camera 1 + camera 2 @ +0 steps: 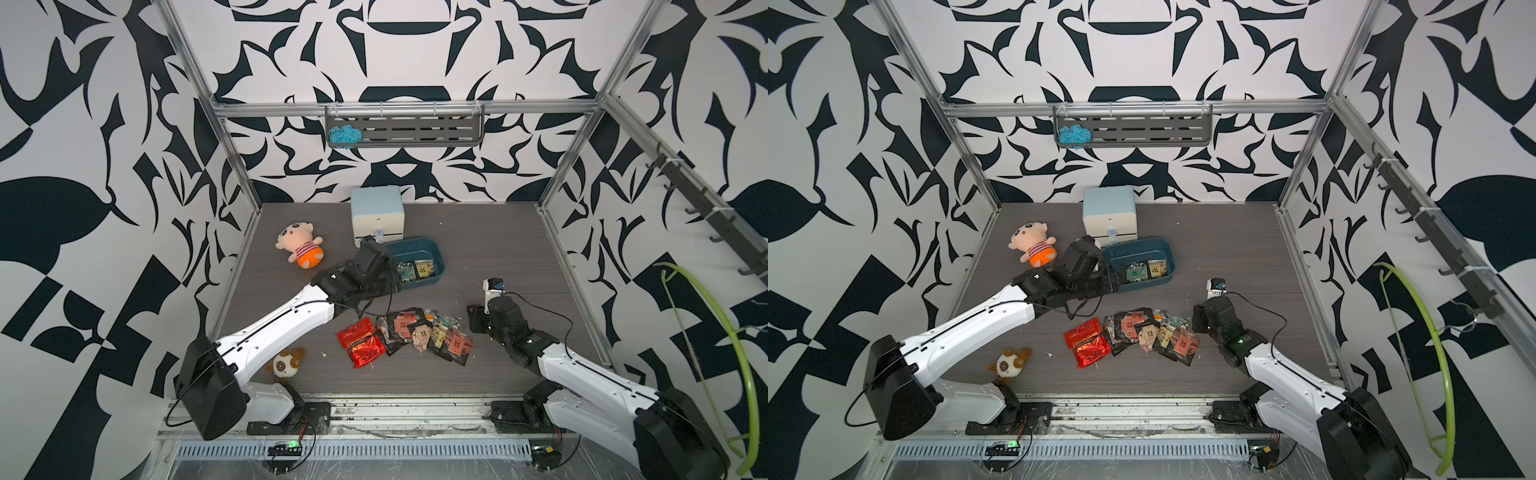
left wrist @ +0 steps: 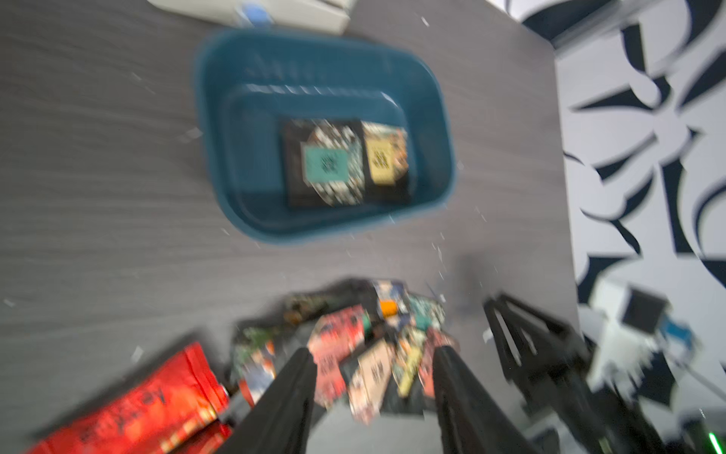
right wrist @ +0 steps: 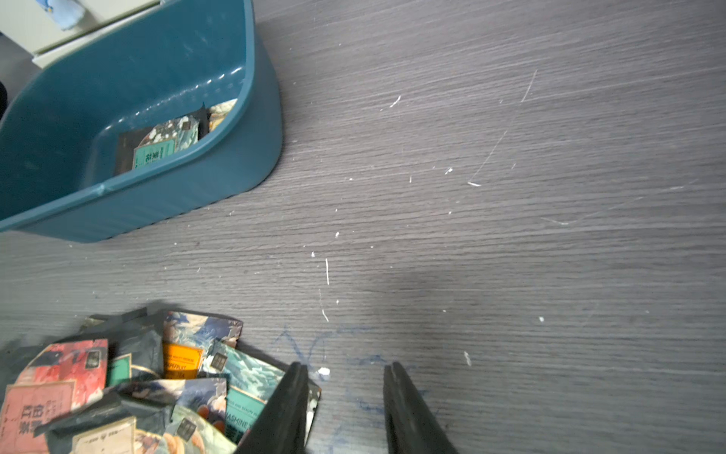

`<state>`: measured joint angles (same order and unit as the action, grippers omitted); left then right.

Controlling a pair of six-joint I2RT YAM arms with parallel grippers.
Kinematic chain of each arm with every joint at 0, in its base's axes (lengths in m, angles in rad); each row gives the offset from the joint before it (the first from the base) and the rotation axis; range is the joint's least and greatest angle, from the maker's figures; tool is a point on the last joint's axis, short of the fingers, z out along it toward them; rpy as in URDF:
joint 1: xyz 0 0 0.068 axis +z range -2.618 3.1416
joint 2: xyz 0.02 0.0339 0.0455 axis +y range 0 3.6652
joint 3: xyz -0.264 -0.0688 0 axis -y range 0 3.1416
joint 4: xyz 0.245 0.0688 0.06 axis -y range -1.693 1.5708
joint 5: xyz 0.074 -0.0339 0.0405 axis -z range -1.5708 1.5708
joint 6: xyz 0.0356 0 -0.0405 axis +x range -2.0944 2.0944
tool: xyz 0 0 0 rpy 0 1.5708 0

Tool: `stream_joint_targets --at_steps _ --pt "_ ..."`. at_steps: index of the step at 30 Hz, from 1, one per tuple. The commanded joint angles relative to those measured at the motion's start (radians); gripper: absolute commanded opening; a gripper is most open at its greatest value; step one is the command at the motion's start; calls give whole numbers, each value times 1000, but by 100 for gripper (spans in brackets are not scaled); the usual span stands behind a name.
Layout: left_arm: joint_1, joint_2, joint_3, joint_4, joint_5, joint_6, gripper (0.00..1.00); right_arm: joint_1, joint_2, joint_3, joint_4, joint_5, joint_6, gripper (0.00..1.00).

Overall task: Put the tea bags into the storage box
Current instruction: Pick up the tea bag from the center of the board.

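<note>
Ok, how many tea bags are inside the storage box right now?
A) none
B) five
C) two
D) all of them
C: only two lie in the storage box, a green-label sachet and a yellow-label sachet; the pile of other sachets sits on the table outside it.

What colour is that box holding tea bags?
The storage box is dark teal-blue, clearest in the right wrist view.
</note>
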<state>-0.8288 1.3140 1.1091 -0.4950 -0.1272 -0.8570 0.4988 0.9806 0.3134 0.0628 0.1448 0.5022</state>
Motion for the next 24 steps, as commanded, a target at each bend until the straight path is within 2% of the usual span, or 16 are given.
stream_joint_targets --at_steps 1,6,10,16,19,24 --pt "-47 -73 -46 -13 14 -23 54 1 -12 39 0 -28 -28 37" --pt "-122 -131 -139 25 15 -53 54 1 2 44 0 -21 -32 37" --pt "-167 -164 -225 92 6 -87 54 1 35 105 -72 -21 -32 38" --pt "-194 -178 -307 163 -12 -136 54 4 133 300 -326 -165 10 38" --pt "-197 -193 -355 226 -17 -155 54 37 158 346 -417 -200 31 38" --pt "-206 -209 -419 325 -45 -203 54 118 144 345 -495 -183 91 38"
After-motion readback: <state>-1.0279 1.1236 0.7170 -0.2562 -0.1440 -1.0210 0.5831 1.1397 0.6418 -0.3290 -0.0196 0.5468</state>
